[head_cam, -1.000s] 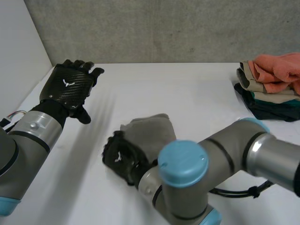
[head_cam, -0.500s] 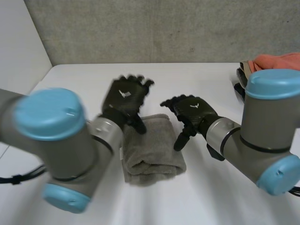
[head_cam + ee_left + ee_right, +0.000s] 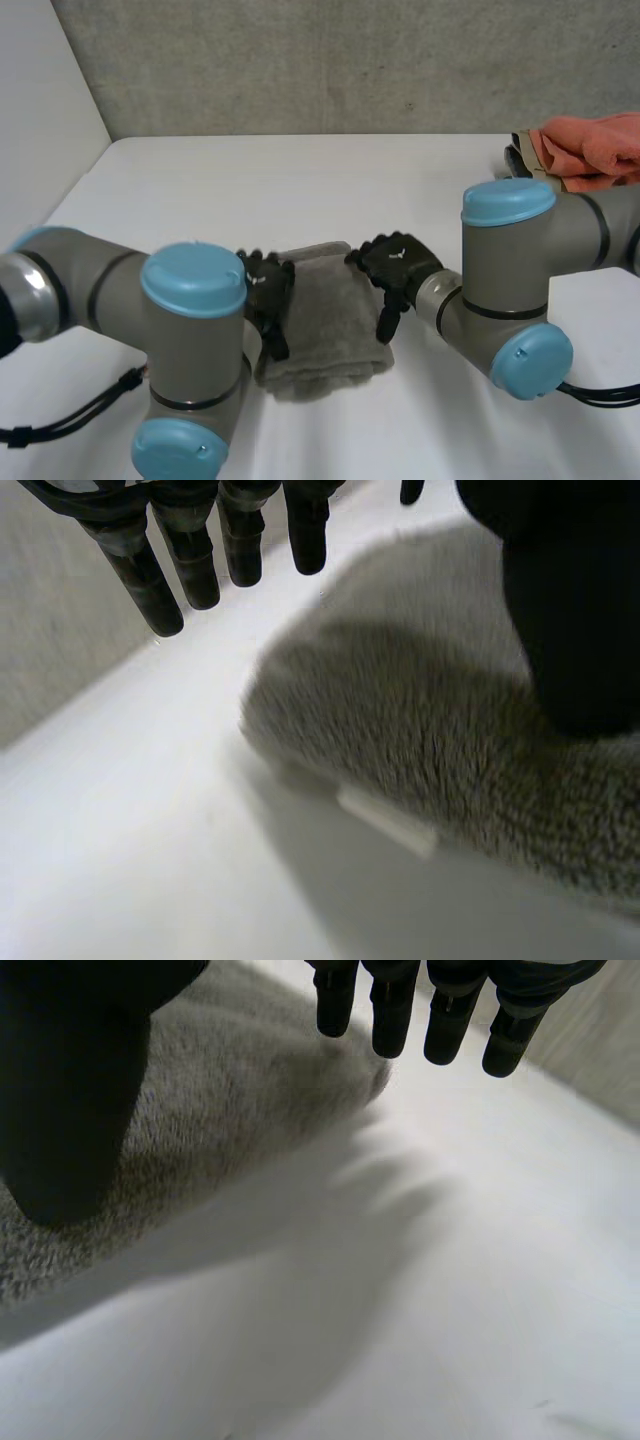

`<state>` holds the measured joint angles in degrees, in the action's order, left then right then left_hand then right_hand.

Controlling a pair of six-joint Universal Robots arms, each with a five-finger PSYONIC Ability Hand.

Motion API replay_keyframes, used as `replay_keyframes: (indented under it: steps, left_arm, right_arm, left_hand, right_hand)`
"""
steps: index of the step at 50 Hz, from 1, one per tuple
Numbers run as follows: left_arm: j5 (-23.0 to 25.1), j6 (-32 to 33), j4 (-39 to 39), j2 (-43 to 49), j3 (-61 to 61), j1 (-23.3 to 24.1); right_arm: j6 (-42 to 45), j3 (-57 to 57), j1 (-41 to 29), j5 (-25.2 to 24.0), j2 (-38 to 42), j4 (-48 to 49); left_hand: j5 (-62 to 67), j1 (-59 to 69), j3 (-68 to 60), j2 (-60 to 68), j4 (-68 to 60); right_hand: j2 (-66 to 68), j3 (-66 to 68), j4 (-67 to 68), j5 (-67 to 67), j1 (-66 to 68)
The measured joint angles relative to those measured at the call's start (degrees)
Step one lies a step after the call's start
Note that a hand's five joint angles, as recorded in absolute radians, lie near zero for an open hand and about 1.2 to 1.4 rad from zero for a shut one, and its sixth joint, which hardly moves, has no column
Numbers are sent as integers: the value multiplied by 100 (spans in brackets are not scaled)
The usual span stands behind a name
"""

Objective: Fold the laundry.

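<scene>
Towel (image 3: 325,315), grey and folded into a thick block, lies in the middle of the bench (image 3: 180,190). The left hand (image 3: 268,292) is at its left edge and the right hand (image 3: 398,268) at its right edge. They bracket the block, probably to square its sides or to lift it as one piece.

Both hands are released. In the left wrist view the fingers (image 3: 140,565) reach straight out past the towel's side with the thumb (image 3: 570,620) over the cloth, and nothing is pinched. The right wrist view shows the same. I cannot tell whether the thumbs touch the cloth.

A small white label (image 3: 388,822) pokes out from under the towel's edge. A pile (image 3: 585,160) of other laundry sits at the bench's far right, well apart. The towel looks finished, so carrying it there seems the likely next step.
</scene>
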<state>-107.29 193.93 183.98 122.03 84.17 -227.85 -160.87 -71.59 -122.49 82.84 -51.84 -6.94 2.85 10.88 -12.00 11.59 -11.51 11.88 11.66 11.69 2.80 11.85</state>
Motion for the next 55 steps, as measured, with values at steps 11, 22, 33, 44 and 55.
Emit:
replay_keyframes:
  steps: [11, 22, 33, 44, 55]
  left_arm:
    - [1359, 375, -39, -874, -702, -276]
    - [3439, 390, -820, -1003, -1522, -579]
    - [3647, 363, -1010, -925, -1559, -558]
    - [3612, 350, -987, -939, -1543, -556]
    - [3598, 347, -995, -961, -1533, -562]
  right_arm:
    - [130, -1670, -561, 252, -1167, 1408]
    - [466, -2963, -1089, 294, -1014, 2927]
    - [954, -2571, -1081, 567, -66, 4065]
    - [1042, -2137, -1047, 528, 120, 4305]
    - [1013, -1354, -1048, 446, 428, 4039]
  left_hand:
    - [0, 0, 0, 0, 0]
    - [0, 0, 0, 0, 0]
    - [0, 0, 0, 0, 0]
    - [0, 0, 0, 0, 0]
    - [0, 0, 0, 0, 0]
  right_hand:
    - [0, 0, 0, 0, 0]
    - [0, 0, 0, 0, 0]
    - [657, 670, 661, 246, 648]
    - [4269, 4260, 4271, 579, 3880]
    - [2448, 2506, 2515, 2054, 2461]
